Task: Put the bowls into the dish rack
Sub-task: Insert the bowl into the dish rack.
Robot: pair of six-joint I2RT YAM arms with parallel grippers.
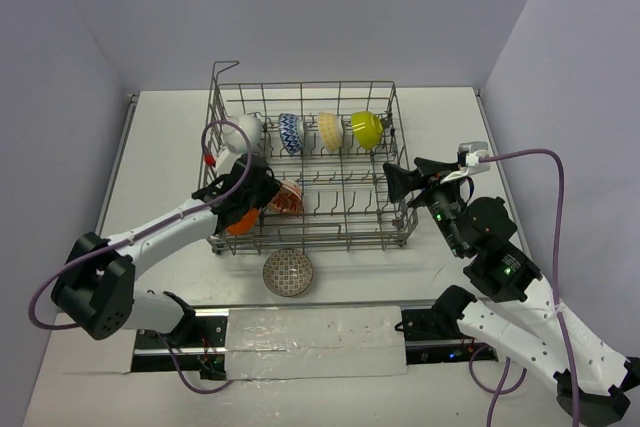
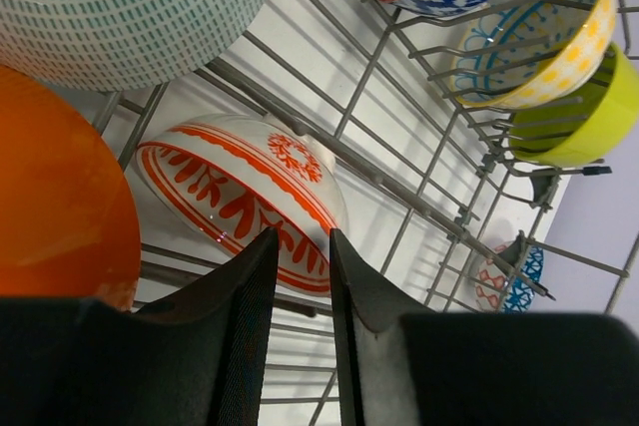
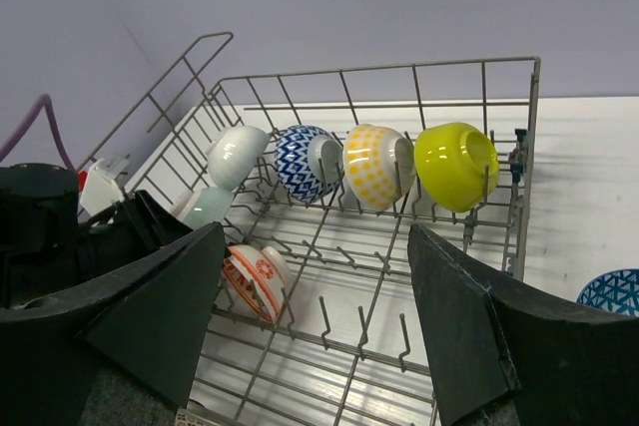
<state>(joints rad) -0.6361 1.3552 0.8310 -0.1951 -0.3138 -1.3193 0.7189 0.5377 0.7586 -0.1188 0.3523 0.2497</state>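
Seemingly the left arm is setting the tilted red-and-white patterned bowl into the large grey wire dish rack [image 1: 310,84], beside the glossy round orange bowl in the front-left corner. The left gripper [image 2: 301,241] is hovering with its fingers narrowly apart and the red-and-white bowl's rim between them. The right gripper [image 3: 317,228] is hanging by the rack's right wall, spread wide and empty. Next, the left arm is probably needing a clean lift out before fetching the grey patterned bowl [image 1: 288,272] lying in front of the rack.
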